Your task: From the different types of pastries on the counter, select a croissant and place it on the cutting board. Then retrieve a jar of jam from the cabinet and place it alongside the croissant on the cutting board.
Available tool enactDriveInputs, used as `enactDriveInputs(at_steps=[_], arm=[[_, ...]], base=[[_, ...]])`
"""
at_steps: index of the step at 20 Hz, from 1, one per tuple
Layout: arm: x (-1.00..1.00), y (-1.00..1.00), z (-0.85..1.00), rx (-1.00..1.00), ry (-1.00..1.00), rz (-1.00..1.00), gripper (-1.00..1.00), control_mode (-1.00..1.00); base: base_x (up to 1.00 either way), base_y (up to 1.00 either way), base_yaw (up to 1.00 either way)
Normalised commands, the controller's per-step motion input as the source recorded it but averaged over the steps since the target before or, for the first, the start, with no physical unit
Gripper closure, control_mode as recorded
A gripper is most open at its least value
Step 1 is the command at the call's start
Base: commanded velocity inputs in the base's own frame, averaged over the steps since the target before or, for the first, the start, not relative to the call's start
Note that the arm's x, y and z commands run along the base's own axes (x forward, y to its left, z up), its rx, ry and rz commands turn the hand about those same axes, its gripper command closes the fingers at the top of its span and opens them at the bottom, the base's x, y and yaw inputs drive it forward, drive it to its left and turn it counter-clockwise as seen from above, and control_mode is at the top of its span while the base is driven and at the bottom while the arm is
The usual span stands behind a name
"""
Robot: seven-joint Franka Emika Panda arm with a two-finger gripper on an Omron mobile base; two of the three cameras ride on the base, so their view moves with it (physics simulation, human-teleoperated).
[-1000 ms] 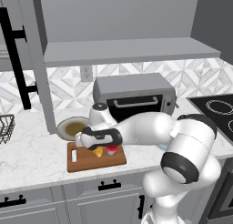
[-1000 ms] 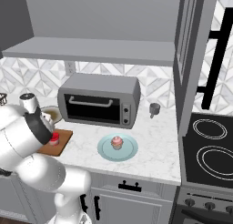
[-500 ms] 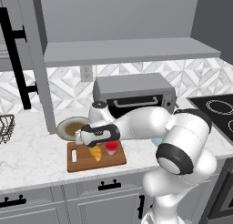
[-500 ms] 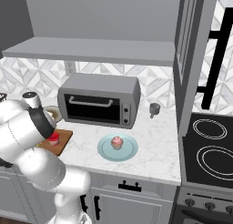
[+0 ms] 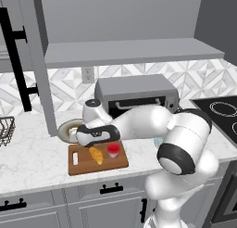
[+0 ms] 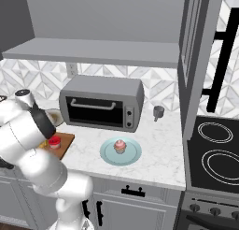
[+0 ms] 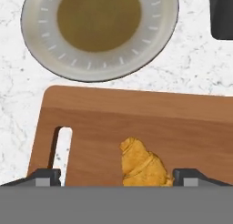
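Note:
The brown cutting board (image 5: 81, 164) lies on the white counter (image 5: 32, 163). On it rest the golden croissant (image 5: 96, 155) and, just to its right, the red jar of jam (image 5: 113, 150), upright. My gripper (image 5: 94, 142) hovers just above the croissant, open and holding nothing. In the hand view the croissant (image 7: 142, 165) lies on the board (image 7: 136, 118) between the wide-apart fingertips (image 7: 43, 176) of the gripper (image 7: 117, 179). From the right, the jar (image 6: 54, 141) stands on the board (image 6: 66, 139) beside my arm. The pink cupcake (image 6: 120, 146) sits on a pale blue plate (image 6: 133, 155).
A round plate with a brown centre (image 7: 98, 27) lies just behind the board. The grey toaster oven (image 5: 136, 93) stands against the wall under the cabinet shelf (image 5: 134, 52). A wire basket (image 5: 5, 129) is far left, a small cup (image 6: 158, 112) and the stovetop (image 6: 214, 152) to the right.
The jam jar still stands on the board beside the croissant. The hand has shifted left and a little up.

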Motion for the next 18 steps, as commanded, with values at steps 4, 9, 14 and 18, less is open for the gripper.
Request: enactDriveInputs(at_steps=[4,9,14,18], arm=[[-0.94,-0.04,0.75,0.0,-0.1,-0.1,-1.0,-1.0],[-1.0,-0.39,0.26,0.0,-0.07,-0.17,-1.0,-1.0],[-0.98,-0.41,0.08,0.0,0.01,-0.04,-1.0,-1.0],[-0.94,-0.06,0.0,0.0,0.08,0.0,-1.0,-1.0]], base=[[0.0,0.0,0.0],[0.0,0.0,0.0],[0.0,0.0,0.0],[0.0,0.0,0.0]])
